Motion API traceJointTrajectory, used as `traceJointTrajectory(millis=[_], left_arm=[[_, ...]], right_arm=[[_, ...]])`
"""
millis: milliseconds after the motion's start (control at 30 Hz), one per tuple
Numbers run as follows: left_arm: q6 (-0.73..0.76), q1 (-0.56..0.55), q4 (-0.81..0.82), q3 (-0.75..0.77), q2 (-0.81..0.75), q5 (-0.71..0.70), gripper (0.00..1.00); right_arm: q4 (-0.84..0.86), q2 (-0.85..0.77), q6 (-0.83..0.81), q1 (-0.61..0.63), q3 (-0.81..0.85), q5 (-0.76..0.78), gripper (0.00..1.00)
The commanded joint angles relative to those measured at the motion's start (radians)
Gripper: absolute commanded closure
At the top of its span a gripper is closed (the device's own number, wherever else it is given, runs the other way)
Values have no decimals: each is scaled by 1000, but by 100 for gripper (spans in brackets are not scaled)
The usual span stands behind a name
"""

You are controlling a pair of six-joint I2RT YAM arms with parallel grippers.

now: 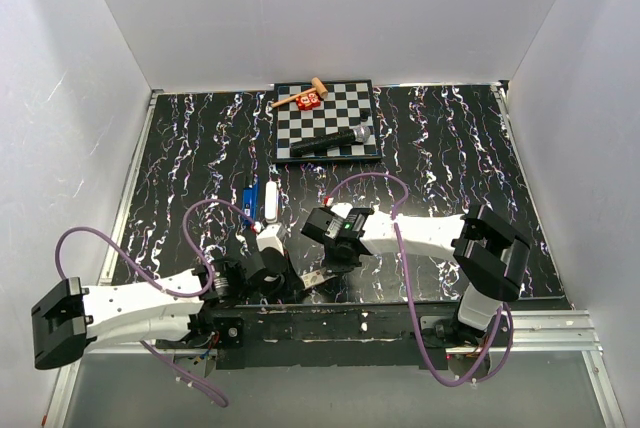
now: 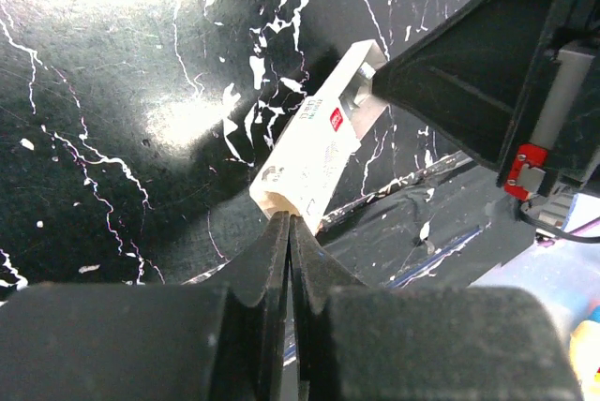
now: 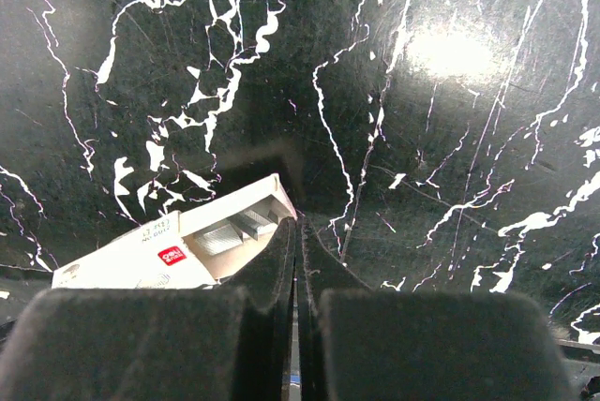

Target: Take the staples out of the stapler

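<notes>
The blue stapler [image 1: 248, 197] lies on the black mat, beyond both grippers, next to a white marker [image 1: 270, 200]. It is out of both wrist views. A small white staple box [image 1: 317, 277] lies between the grippers. In the left wrist view my left gripper [image 2: 288, 219] is shut, its tips touching the near end of the box [image 2: 309, 153]. In the right wrist view my right gripper [image 3: 298, 229] is shut, its tips against the open end of the box [image 3: 169, 251], where staple strips [image 3: 220, 235] show inside. The right gripper's black body [image 2: 469, 64] shows at the box's far end.
A checkerboard [image 1: 300, 128] stands at the back with a black microphone [image 1: 335, 140], a small wooden hammer [image 1: 300, 96] and a red piece [image 1: 309, 100] on it. White walls close in the mat on three sides. Purple cables loop over the arms.
</notes>
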Motion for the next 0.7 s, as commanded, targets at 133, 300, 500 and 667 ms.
traceJointTrajectory(millis=[133, 300, 500, 667], left_arm=[[-33, -12, -5, -6, 15, -37, 100], [-36, -15, 20, -18, 33, -31, 100], [-21, -15, 24, -16, 41, -45, 100], [5, -15, 12, 5, 44, -66, 98]], right_arm=[[-8, -18, 35, -2, 1, 19, 99], [10, -35, 35, -7, -5, 16, 99], [33, -17, -11, -7, 6, -30, 99], [32, 23, -69, -7, 32, -65, 99]])
